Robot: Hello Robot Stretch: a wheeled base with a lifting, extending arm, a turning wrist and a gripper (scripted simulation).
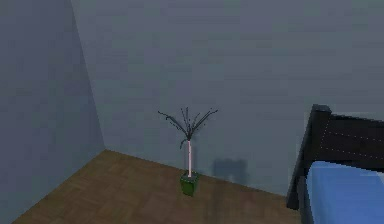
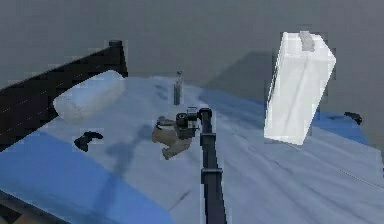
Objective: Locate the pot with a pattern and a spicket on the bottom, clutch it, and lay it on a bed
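A dark square-section arm [image 2: 210, 172] carries a black end effector [image 2: 176, 129].

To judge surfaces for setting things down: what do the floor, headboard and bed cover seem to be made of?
Floor: wood, matt brown, with plank lines. Headboard: likely dark wood, solid; painted metal is possible. Bed cover: blue cloth, matt, with soft folds.

Arm [image 2: 209, 165] outstretched, gripper [image 2: 172, 133] at its tip
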